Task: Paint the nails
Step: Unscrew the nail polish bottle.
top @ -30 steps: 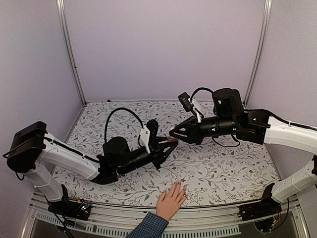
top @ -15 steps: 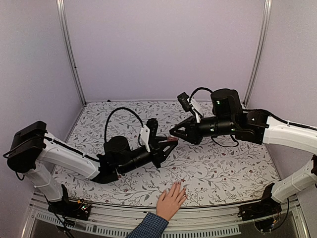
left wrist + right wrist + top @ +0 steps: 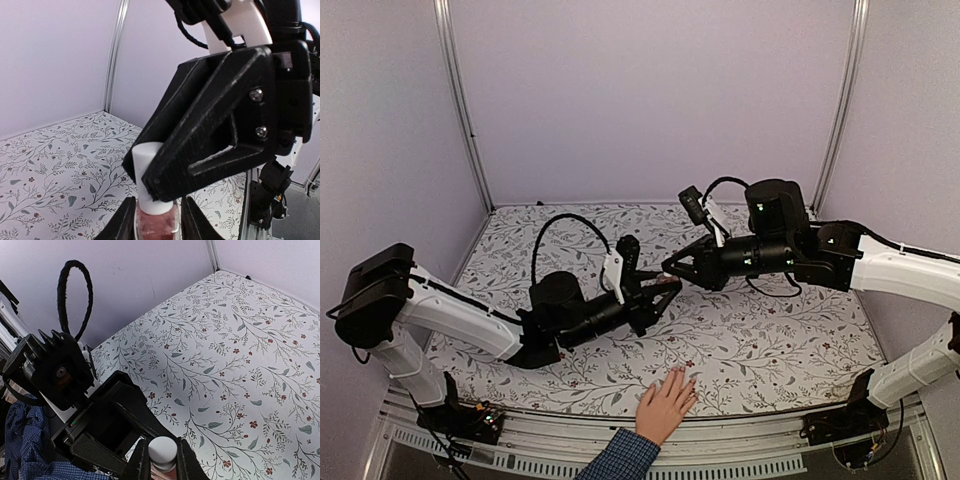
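The nails (image 3: 678,376) tip the fingers of a human hand (image 3: 665,408) lying flat at the 6 o'clock edge of the floral tabletop (image 3: 770,340), with a blue checked sleeve cuff (image 3: 620,455) behind it and the fingers pointing toward 1 o'clock. They are too small in the top view to tell whether any is painted. Well apart from them, raised over the middle of the tabletop, the two arms meet. The left pincer (image 3: 663,293) is clamped on the pink glass body of a nail polish bottle (image 3: 158,220), and the right pincer (image 3: 670,270) is closed on its white cap (image 3: 143,161) from 3 o'clock. The nails are nothing to take hold of: they are tiny, hard plates set in soft living skin, and likely only a wet brush tip should touch them, lightly and along each nail. The bottle looks light, smooth and breakable, so it probably needs a firm squeeze low on the glass. The cap is best held round its sides for turning. Whether it is already loosened cannot be told.
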{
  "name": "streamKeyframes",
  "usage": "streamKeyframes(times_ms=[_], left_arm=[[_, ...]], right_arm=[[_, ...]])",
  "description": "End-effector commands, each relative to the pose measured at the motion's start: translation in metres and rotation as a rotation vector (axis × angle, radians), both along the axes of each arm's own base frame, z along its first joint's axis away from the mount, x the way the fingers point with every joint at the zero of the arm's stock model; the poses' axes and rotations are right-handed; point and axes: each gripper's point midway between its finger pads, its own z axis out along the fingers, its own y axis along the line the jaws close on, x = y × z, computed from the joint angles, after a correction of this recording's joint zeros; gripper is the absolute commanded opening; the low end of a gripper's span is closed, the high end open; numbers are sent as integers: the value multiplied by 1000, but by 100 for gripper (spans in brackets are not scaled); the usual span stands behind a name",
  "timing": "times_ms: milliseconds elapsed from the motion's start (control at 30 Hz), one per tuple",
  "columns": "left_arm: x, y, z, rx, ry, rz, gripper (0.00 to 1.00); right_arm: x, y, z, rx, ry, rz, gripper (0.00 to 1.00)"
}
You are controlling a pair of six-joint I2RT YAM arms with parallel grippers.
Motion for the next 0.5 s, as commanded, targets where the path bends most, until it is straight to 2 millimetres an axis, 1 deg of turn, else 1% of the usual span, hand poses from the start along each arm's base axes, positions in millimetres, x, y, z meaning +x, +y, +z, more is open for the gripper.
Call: streamKeyframes(times_ms=[0, 67, 200, 367, 400, 467], left_arm=[[6, -1, 10, -23, -28, 10, 33], [5, -3, 10, -22, -29, 2, 32], [5, -4, 8, -22, -25, -6, 26], [5, -4, 4, -13, -18, -6, 28], [5, -4, 4, -14, -17, -7, 27], [5, -5, 3, -10, -17, -8, 19]], right_arm=[[-3, 3, 11, 42, -3, 2, 0], [-3, 3, 12, 44, -4, 3, 0], [-3, 2, 13, 46, -6, -2, 0], [-3, 2, 15, 51, -7, -5, 0], [-3, 2, 16, 53, -7, -3, 0], [-3, 2, 15, 52, -9, -5, 0]])
